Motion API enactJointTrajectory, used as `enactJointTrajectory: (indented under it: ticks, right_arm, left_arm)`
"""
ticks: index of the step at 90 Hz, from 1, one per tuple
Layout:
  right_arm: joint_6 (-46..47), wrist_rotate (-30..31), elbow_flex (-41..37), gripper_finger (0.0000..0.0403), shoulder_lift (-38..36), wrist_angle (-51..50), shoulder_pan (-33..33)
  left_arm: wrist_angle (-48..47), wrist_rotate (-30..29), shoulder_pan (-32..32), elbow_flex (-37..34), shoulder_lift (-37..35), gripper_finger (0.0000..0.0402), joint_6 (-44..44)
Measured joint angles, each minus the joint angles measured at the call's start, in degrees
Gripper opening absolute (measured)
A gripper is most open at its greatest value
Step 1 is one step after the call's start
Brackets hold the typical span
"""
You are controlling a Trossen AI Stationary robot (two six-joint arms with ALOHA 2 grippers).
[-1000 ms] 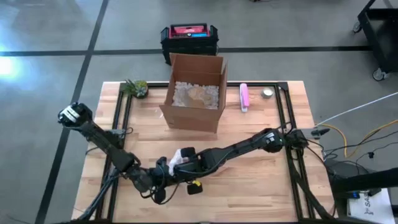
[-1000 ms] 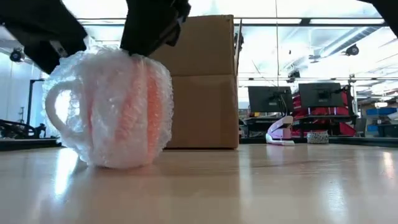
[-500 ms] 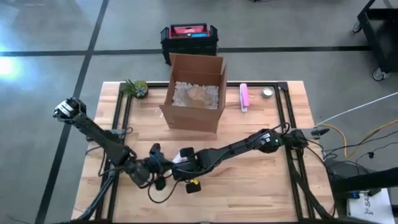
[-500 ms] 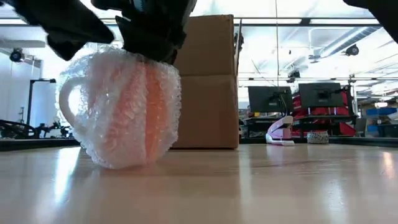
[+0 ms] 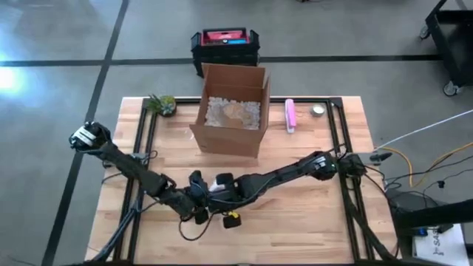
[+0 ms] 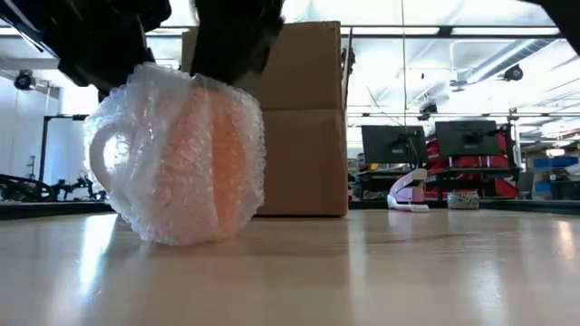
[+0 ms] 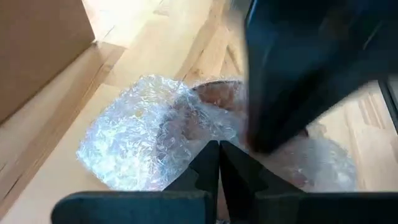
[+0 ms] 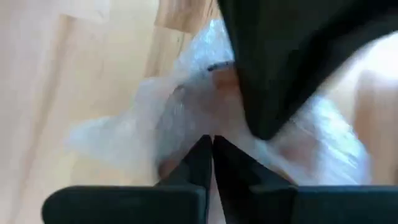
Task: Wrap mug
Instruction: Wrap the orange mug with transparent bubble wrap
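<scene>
The mug (image 6: pixel 177 154) stands upright on the table (image 5: pixel 295 222), near its front edge and left of centre, mostly covered in bubble wrap (image 7: pixel 143 137); its handle points left in the low view. The left gripper (image 7: pixel 219 155) sits at the mug's top from the left side, its fingers pressed together on a fold of the wrap. The right gripper (image 8: pixel 212 149) meets it from the right, fingers likewise closed, apparently pinching wrap at the rim, though the contact is blurred. Both grippers are just beside each other over the mug. Behind stands an open box (image 5: pixel 231 111) with filler inside. A small plant (image 5: pixel 162 104) is at the far left corner
</scene>
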Motion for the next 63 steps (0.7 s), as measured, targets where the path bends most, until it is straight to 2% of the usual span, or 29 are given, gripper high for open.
enactJointTrajectory:
  ticks: [14, 46, 63]
  right_arm:
    - [0.5, 4.5, 0.1, 0.0002, -1.2, -0.4, -0.6]
    - [1.2, 3.4, -0.3, 0.0002, 7.2, 0.3, -0.8]
    - [1.0, 3.4, -0.4, 0.0002, 7.1, 0.9, -0.7]
  left_arm:
    - [0.0, 0.2, 0.0, -0.1, -0.6, 0.0, 0.1]
    - [0.0, 1.2, -0.3, -0.3, -2.5, 0.0, 0.2]
    - [-0.3, 1.8, -0.4, -0.3, -3.4, 0.0, -0.1]
